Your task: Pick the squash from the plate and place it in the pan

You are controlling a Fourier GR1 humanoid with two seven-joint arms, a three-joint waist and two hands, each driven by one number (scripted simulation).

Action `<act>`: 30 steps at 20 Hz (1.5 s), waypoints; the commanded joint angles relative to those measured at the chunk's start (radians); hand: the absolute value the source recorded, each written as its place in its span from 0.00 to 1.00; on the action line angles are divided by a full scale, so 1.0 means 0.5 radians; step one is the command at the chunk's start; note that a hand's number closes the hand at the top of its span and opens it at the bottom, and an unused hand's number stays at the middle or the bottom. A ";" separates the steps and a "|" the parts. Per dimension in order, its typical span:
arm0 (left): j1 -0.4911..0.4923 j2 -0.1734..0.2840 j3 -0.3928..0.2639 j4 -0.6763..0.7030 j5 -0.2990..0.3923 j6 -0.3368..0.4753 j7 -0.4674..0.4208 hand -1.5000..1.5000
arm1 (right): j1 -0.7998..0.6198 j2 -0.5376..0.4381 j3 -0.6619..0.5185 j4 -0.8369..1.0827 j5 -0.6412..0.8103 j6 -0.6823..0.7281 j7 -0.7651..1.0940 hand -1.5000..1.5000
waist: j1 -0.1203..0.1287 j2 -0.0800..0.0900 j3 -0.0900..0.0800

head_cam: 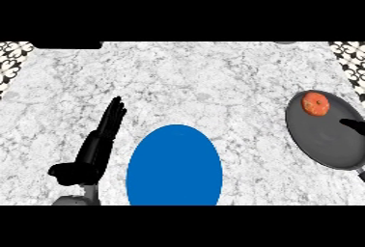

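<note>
The squash (315,103) is a small orange-red thing that lies inside the dark grey pan (328,140), in the upper part of the pan, close to its rim, at the right side of the frame. The pan is tilted in the view (it looks like a long oval) and it goes from the upper right down to the right edge. The blue plate (175,166) is in the lower middle of the frame, and nothing lies on it. It sits well apart from the pan on the white marbled counter (214,77). The left hand (96,144) shows at the lower left, just beside the plate's left edge; its fingers are straight and together, pointing up toward the top of the frame, and the thumb sticks out to the left. It holds nothing. Of the right hand (353,125) only a small black piece shows at the right edge, over the pan and below the squash, not touching the squash; whether its fingers are apart or curled I cannot tell.
</note>
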 commanded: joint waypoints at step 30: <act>0.098 0.026 0.036 -0.187 -0.004 -0.054 0.128 0.50 | 1.025 -0.139 0.229 -0.576 -0.329 0.668 -0.480 0.00 | -0.022 -0.014 -0.004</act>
